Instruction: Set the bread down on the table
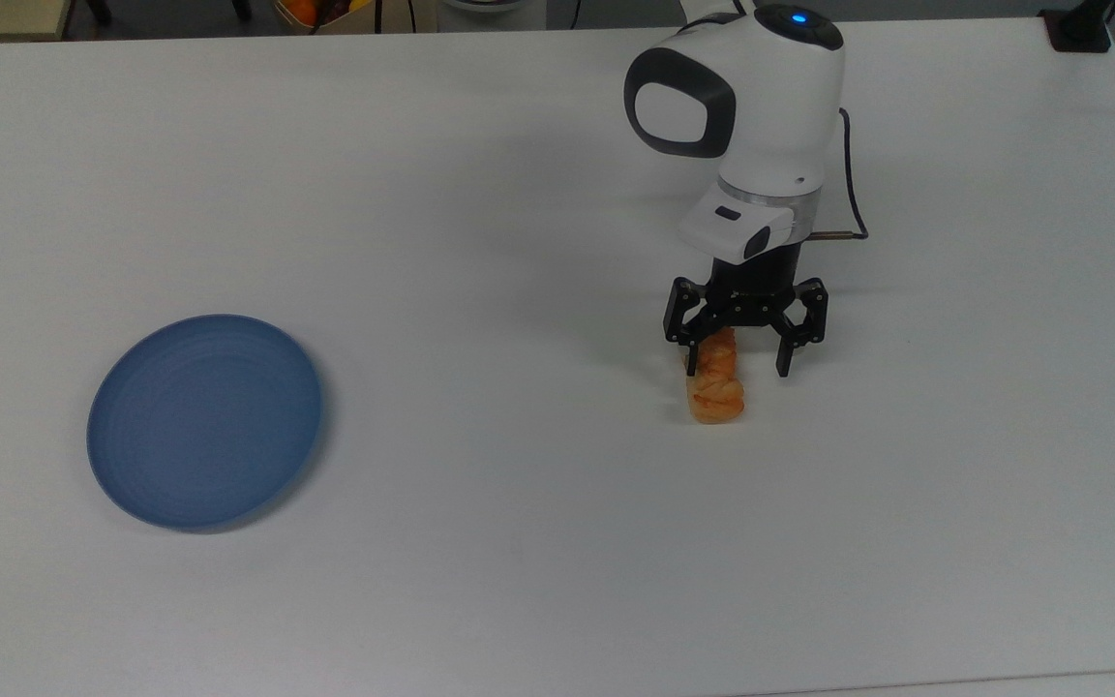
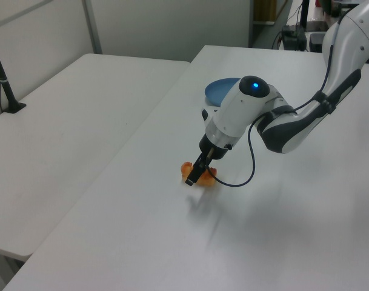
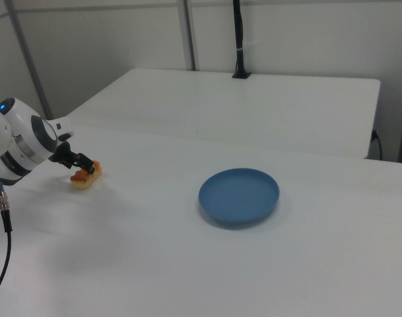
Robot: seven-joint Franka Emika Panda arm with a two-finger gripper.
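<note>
The bread (image 1: 715,387), a small golden-orange braided loaf, lies flat on the white table (image 1: 519,194), right of centre in the top view. My gripper (image 1: 735,366) hangs open just over its far end, one finger on each side and neither pressing it. In the left view the black fingers (image 2: 192,176) cover the middle of the bread (image 2: 209,173). In the right view the bread (image 3: 86,178) rests at the far left under the gripper (image 3: 82,168). The table (image 2: 281,242) (image 3: 187,264) carries everything.
A round blue plate (image 1: 204,421) (image 2: 223,91) (image 3: 239,196) with nothing on it sits far off to the top view's left. A second white table (image 2: 63,121) (image 3: 253,99) adjoins, with a black post (image 2: 2,79) (image 3: 239,39) clamped on it. A cable (image 1: 848,155) trails from my wrist.
</note>
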